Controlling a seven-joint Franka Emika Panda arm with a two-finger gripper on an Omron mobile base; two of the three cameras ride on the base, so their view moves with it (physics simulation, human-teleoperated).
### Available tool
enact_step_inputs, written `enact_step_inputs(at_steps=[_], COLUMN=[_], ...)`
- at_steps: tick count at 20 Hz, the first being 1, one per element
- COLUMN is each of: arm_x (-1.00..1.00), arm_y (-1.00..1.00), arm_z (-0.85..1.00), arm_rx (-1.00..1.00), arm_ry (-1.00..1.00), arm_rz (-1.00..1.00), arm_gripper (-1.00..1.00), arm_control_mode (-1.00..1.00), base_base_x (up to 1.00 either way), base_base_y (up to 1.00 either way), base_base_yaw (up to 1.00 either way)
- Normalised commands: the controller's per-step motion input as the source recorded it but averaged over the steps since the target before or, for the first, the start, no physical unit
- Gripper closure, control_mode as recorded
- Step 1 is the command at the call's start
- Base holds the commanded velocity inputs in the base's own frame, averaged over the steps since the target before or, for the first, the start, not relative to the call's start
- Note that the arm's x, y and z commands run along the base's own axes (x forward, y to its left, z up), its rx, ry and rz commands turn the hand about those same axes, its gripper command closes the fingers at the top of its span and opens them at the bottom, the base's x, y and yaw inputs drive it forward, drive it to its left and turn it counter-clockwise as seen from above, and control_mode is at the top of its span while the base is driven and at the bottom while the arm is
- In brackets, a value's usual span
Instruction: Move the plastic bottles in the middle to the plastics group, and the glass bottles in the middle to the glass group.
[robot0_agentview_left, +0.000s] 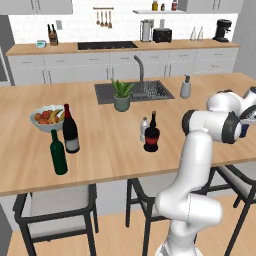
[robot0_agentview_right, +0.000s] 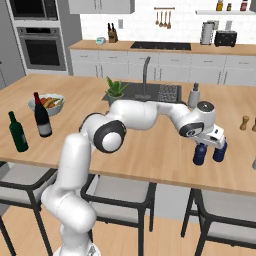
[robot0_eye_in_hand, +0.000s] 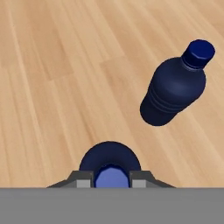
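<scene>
At the right end of the island my gripper (robot0_agentview_right: 210, 145) hangs over two dark blue plastic bottles, one (robot0_agentview_right: 200, 156) nearer and one (robot0_agentview_right: 219, 152) beside it. In the hand view my fingers sit tight against the cap of the dark blue bottle (robot0_eye_in_hand: 109, 158) directly below. The other dark blue bottle (robot0_eye_in_hand: 173, 91) stands apart, up and right. A clear whitish bottle (robot0_agentview_left: 144, 129) and the squat black red-banded bottle (robot0_agentview_left: 152, 137) stand mid-island. The green wine bottle (robot0_agentview_left: 58, 154) and the black labelled wine bottle (robot0_agentview_left: 70, 131) stand at the left.
A fruit bowl (robot0_agentview_left: 46, 119) sits behind the wine bottles. A potted plant (robot0_agentview_left: 121, 95) and a soap dispenser (robot0_agentview_left: 185, 87) flank the sink (robot0_agentview_left: 150, 91). Brown shakers (robot0_agentview_right: 244, 123) stand at the far right. Stools line the near edge.
</scene>
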Motion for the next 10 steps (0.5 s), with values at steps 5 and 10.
enact_step_inputs(at_steps=[5, 10], arm_x=[0.00, 0.12], arm_y=[0.02, 0.02], arm_z=[0.02, 0.05], arm_rx=[-0.01, -0.03], arm_ry=[0.00, 0.01], arm_rz=[0.00, 0.00], arm_gripper=[1.00, 1.00], arm_control_mode=[-1.00, -1.00], base_base_x=[0.00, 0.00], base_base_y=[0.00, 0.00], base_base_yaw=[0.00, 0.00])
